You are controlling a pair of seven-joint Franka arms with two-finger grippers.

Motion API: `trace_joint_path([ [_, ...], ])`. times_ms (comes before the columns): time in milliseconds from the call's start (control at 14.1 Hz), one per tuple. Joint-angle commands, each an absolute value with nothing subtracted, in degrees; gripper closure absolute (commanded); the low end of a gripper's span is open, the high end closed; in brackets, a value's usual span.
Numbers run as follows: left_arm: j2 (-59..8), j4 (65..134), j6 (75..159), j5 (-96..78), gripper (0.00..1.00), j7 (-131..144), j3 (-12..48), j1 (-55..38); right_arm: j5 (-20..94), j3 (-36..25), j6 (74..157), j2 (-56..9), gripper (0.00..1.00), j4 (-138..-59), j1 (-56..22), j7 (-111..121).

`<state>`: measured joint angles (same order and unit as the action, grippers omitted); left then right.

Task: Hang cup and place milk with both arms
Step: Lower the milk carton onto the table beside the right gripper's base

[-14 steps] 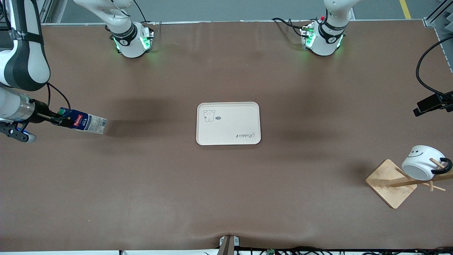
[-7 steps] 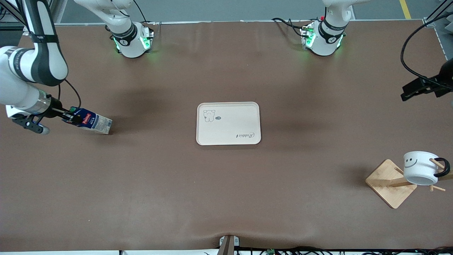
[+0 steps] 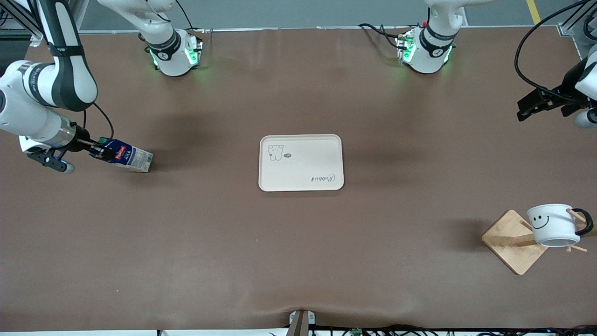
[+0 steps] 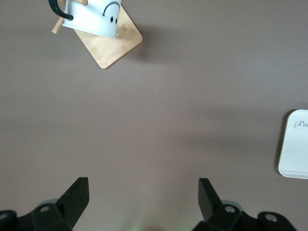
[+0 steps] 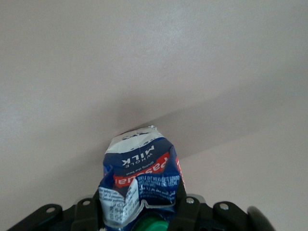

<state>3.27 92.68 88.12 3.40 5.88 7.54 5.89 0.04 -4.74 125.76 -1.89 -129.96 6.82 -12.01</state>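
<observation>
Over the table's right-arm end, we are carrying the milk clamped in the right gripper and next must let go of it, stood on the bare table at this end, while the cup is hanging on the rack and the left gripper is waiting with its jaws apart.

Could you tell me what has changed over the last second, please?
The right gripper, shut on the milk, carried it toward the tray. The open left gripper drew away from the cup, which swung more upright on its wooden rack. The tray and rack stayed put.
</observation>
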Motion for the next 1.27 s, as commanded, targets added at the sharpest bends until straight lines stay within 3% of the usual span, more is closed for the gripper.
trace_joint_path([
  [0, 4.8, 94.6, 89.2, 2.1, 0.00, 6.2, 7.0, 5.5, -0.5, -3.8, 125.2, 0.1, 0.44, -131.6, 7.6, -10.4],
  [71, 4.9, 94.6, 89.0, 2.1, 0.00, 6.2, 7.0, 5.5, -0.5, -3.8, 125.1, 0.1, 0.35, -131.6, 7.4, -10.3],
  [212, 5.1, 94.7, 88.1, 2.1, 0.00, 6.0, 7.0, 5.8, -0.5, -3.8, 125.1, -0.1, 0.27, -131.7, 7.4, -10.3],
  [637, 6.7, 96.1, 88.1, 2.1, 0.00, 6.0, 7.1, 5.7, -0.5, -3.6, 125.1, -0.1, 0.25, -131.8, 7.2, -10.3],
  [778, 6.7, 96.2, 88.1, 2.1, 0.00, 6.0, 7.1, 5.7, -0.5, -3.6, 125.2, 0.2, 0.17, -131.4, 6.9, -10.3],
  [1061, 6.7, 96.2, 88.1, 2.1, 0.00, 6.0, 7.0, 5.8, -0.4, -3.4, 125.2, 0.4, 0.14, -130.6, 6.8, -10.2],
  [1203, 6.7, 96.2, 88.1, 2.1, 0.00, 6.0, 7.0, 5.7, -0.4, -3.3, 125.2, 0.5, 0.07, -129.8, 6.7, -10.2],
])
